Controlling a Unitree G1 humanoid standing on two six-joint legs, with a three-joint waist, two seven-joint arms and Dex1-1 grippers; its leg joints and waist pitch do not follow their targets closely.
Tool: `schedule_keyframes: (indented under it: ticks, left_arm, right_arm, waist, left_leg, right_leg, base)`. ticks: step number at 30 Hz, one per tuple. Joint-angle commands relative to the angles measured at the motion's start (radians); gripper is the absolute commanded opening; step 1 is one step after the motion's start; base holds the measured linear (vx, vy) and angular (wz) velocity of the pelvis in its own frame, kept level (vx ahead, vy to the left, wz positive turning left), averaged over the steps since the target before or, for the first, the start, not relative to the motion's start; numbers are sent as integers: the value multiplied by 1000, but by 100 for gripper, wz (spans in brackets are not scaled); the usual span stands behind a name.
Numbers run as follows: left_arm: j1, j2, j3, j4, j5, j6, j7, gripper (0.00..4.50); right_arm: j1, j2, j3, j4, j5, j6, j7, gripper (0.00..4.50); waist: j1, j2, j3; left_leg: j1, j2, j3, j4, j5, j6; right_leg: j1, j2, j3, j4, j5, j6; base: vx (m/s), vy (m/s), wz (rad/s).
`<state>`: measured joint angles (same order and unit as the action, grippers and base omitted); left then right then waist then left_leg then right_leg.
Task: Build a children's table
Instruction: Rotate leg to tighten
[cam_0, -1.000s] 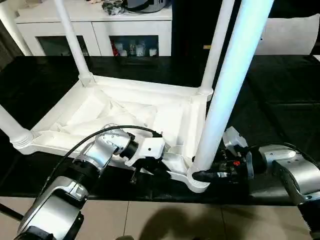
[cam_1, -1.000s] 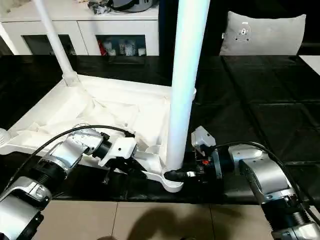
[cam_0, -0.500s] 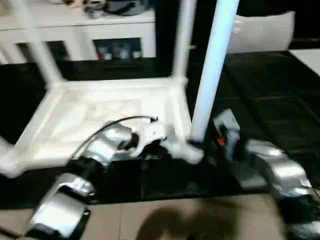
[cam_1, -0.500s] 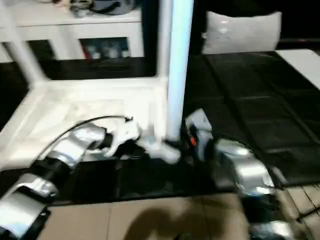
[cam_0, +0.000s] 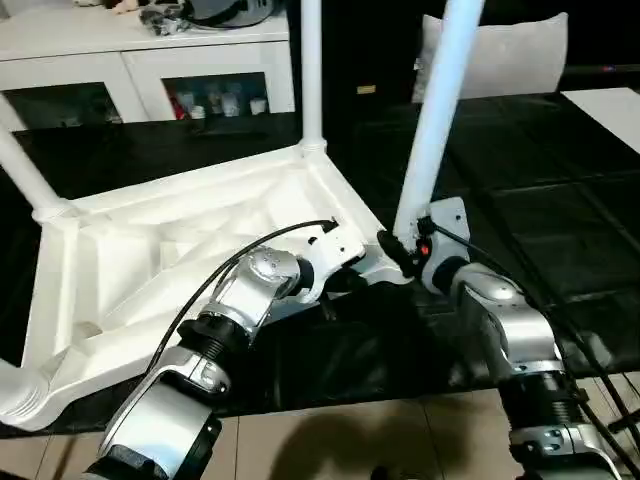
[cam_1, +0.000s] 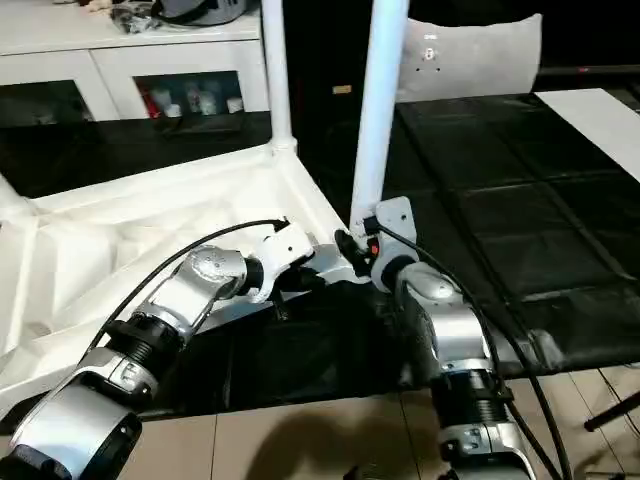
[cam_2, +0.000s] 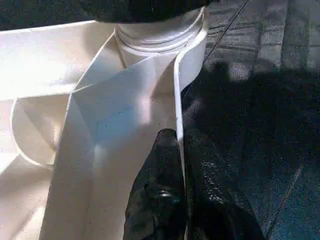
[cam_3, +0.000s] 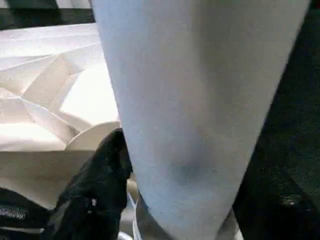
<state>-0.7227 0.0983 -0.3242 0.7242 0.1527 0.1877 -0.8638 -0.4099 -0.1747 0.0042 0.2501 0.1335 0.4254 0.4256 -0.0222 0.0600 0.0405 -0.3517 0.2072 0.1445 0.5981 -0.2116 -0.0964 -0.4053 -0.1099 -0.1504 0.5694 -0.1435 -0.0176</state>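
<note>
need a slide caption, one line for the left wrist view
Left pincer shut on the rim of the upturned white tabletop, just below a corner socket on the black surface.

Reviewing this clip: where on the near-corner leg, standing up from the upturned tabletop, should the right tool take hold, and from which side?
Probably low on the leg, just above its corner socket, coming level from the outer side where the right tool sits. The tube stands upright and that side is free of the tabletop's rim.
</note>
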Motion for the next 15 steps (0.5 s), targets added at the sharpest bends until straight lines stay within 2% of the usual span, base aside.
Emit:
schedule_keyframes:
  ticks: [1, 2, 4, 5, 9, 10, 11, 12, 15]
  left_arm:
    - [-5, 19, -29, 3, 12, -84, -37, 0]
    - [-4, 20, -29, 3, 12, -84, -37, 0]
    - [-2, 28, -30, 4, 13, -91, -45, 0]
    - [1, 40, -35, 6, 18, -113, -60, 0]
    - [25, 99, -57, 3, 10, -194, -166, 0]
    - [27, 104, -60, 1, 7, -202, -179, 0]
    - [32, 115, -67, 1, -2, -235, -212, 0]
    - [35, 120, -71, 0, -8, -256, -235, 0]
    - [46, 142, -88, -10, -21, -308, -313, 0]
  right_arm:
    - [39, -25, 39, -47, 52, 19, 117, 322]
    - [39, -26, 39, -47, 52, 18, 118, 331]
    - [46, -41, 38, -49, 52, 14, 138, 355]
    - [53, -60, 37, -50, 54, 8, 163, 361]
    - [107, -199, 67, -126, 109, -22, 408, 396]
    - [113, -215, 72, -135, 113, -26, 433, 405]
    - [122, -247, 80, -145, 118, -40, 476, 405]
    - [123, -262, 84, -145, 118, -52, 499, 405]
    - [119, -303, 90, -133, 121, -75, 581, 405]
  waist:
    - [9, -13, -67]
    - [10, -17, -67]
    - [13, -15, -67]
    - [15, -16, -66]
    - [23, -18, -65]
    - [26, -22, -65]
    - [33, -19, -65]
    - [33, -24, -64]
    - [36, -23, -65]
  left_leg:
    - [-18, 2, 11, -62, -149, 125]
    - [-20, 4, 11, -62, -145, 129]
    - [-19, 5, 11, -62, -141, 126]
    - [-18, 3, 12, -63, -153, 119]
    - [-19, 5, 13, -62, -166, 130]
    - [-19, 6, 13, -62, -164, 134]
    - [-18, 8, 12, -64, -159, 139]
    - [-17, 8, 14, -63, -163, 135]
    - [-17, 8, 13, -63, -168, 132]
  right_leg:
    - [77, -34, 46, -77, -333, -145]
    - [77, -33, 47, -74, -318, -148]
    - [76, -35, 47, -72, -313, -154]
    - [76, -35, 46, -76, -339, -151]
    - [77, -34, 48, -77, -349, -138]
    - [77, -35, 48, -78, -348, -136]
    - [75, -36, 49, -75, -341, -143]
    - [73, -35, 49, -76, -349, -144]
    - [73, -37, 49, -76, -362, -144]
  base:
    - [0, 0, 0]
    - [0, 0, 0]
    - [0, 0, 0]
    - [0, 0, 0]
    - [0, 0, 0]
    - [0, 0, 0]
    - [0, 0, 0]
    - [0, 0, 0]
    - [0, 0, 0]
